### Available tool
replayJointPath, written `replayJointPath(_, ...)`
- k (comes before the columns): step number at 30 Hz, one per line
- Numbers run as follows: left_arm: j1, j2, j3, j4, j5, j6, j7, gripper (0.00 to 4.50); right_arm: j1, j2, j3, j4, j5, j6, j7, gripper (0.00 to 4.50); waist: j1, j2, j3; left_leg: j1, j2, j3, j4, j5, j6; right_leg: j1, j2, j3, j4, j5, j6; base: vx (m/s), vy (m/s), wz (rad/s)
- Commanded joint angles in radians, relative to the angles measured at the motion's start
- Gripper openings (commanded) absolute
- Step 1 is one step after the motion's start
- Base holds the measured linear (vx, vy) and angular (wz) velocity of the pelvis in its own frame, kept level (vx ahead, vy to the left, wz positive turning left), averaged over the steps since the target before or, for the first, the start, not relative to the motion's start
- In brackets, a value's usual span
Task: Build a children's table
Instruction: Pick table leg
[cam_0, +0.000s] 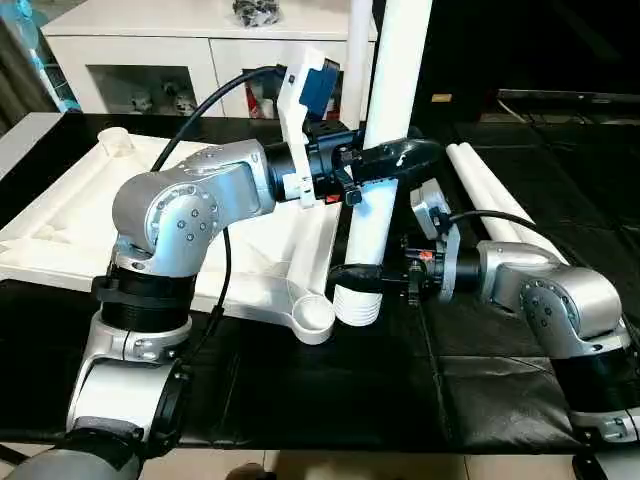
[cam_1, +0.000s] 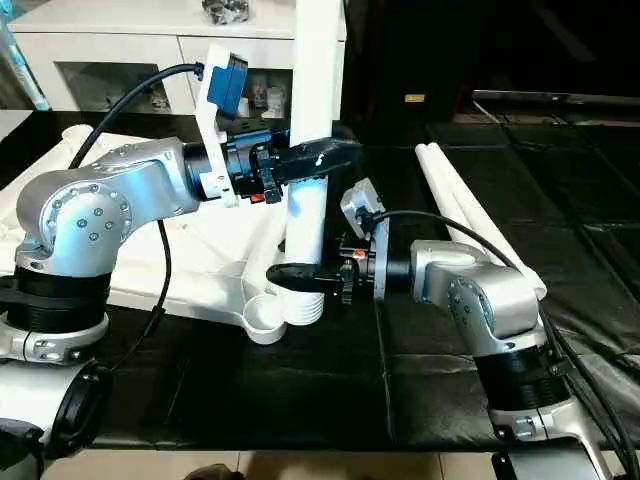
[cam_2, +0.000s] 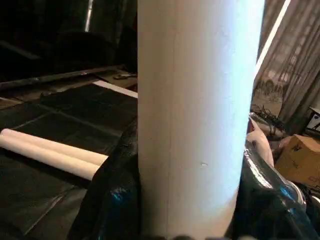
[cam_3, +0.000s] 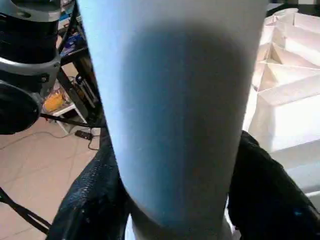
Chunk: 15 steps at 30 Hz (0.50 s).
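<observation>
Nearest the camera, on a black mat (cam_0: 330, 400): silver forearms reaching in from both sides. Just beyond, right gripper (cam_0: 368, 279) low on an upright white leg (cam_0: 385, 120), black fingers (cam_3: 85, 210) wrapped around the tube on both sides, just above the ribbed foot end; clamped contact looks likely in the right wrist view, but cannot tell for sure. Foot end of that leg hanging just beside the rounded corner socket (cam_0: 316, 317) of the upturned top (cam_0: 60, 235), near it, not seated in it. Higher up the same leg, left gripper (cam_0: 390, 160) closed around the tube at a middling width, fingers (cam_2: 112, 200) pressed against both sides, holding the leg upright with a slight tilt. Top lying ribbed side up on the mat to the robot's left, another socket (cam_0: 113, 139) showing at its far corner. To the robot's right, two spare legs (cam_0: 490, 200) lying side by side on the mat, touching each other, well apart from the held one. Farthest back, a white cabinet (cam_0: 140, 45) with glass doors, small objects behind the glass too small to tell.
</observation>
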Motion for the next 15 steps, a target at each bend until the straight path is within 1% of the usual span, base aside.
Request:
replayJointPath(1,-0.008,-0.003,-0.007,-0.034,-0.021,0.006,-0.014,1.79,0.009,-0.012,0.009,-0.003,-0.01,-0.005,-0.012,2.36,0.003,-0.01,-0.085,0.012,0.027,-0.007,-0.054,-0.065,0.03,0.064,-0.07,0.045,-0.062,-0.127,-0.198,0.0,0.0,0.0)
replayJointPath(3,-0.007,-0.005,-0.009,-0.038,-0.021,0.007,-0.016,1.79,0.01,-0.009,0.009,-0.002,-0.011,-0.007,-0.012,2.27,0.004,-0.009,-0.085,0.011,0.028,-0.007,-0.054,-0.065,0.029,0.065,-0.07,0.045,-0.062,-0.123,-0.2,0.0,0.0,0.0)
replayJointPath(6,-0.008,-0.008,-0.011,-0.043,-0.025,0.01,-0.018,1.79,0.011,-0.006,0.008,-0.001,-0.013,-0.009,-0.016,2.02,0.004,-0.009,-0.085,0.012,0.028,-0.007,-0.054,-0.068,0.028,0.064,-0.07,0.045,-0.062,-0.123,-0.202,0.0,0.0,0.0)
replayJointPath(9,-0.013,-0.013,-0.01,-0.054,-0.038,0.018,-0.02,1.79,0.013,0.004,0.004,0.007,-0.018,-0.014,-0.028,1.97,0.006,-0.008,-0.085,0.012,0.028,-0.007,-0.054,-0.071,0.026,0.064,-0.071,0.045,-0.062,-0.124,-0.202,0.0,0.0,0.0)
replayJointPath(12,-0.02,-0.027,0.005,-0.065,-0.054,0.022,-0.01,1.79,0.02,0.016,-0.007,0.004,-0.008,0.001,-0.051,1.96,0.008,-0.006,-0.085,0.012,0.028,-0.008,-0.054,-0.075,0.025,0.065,-0.071,0.045,-0.063,-0.126,-0.202,0.0,0.0,0.0)
replayJointPath(13,-0.022,-0.033,0.013,-0.065,-0.064,0.031,-0.003,2.14,0.023,0.017,-0.007,0.001,-0.008,0.0,-0.053,1.95,0.007,-0.006,-0.085,0.013,0.029,-0.008,-0.054,-0.077,0.023,0.064,-0.07,0.045,-0.061,-0.123,-0.204,0.0,0.0,0.0)
replayJointPath(14,-0.023,-0.037,0.016,-0.07,-0.07,0.033,-0.001,2.14,0.029,0.018,-0.006,-0.006,-0.006,-0.002,-0.054,1.95,0.008,-0.006,-0.086,0.013,0.029,-0.009,-0.054,-0.076,0.022,0.065,-0.071,0.044,-0.061,-0.12,-0.206,0.0,0.0,0.0)
replayJointPath(15,-0.023,-0.04,0.018,-0.077,-0.079,0.038,-0.002,2.49,0.034,0.019,-0.004,-0.012,-0.005,-0.004,-0.054,1.95,0.009,-0.007,-0.086,0.012,0.029,-0.008,-0.054,-0.075,0.023,0.065,-0.071,0.045,-0.061,-0.117,-0.206,0.0,0.0,0.0)
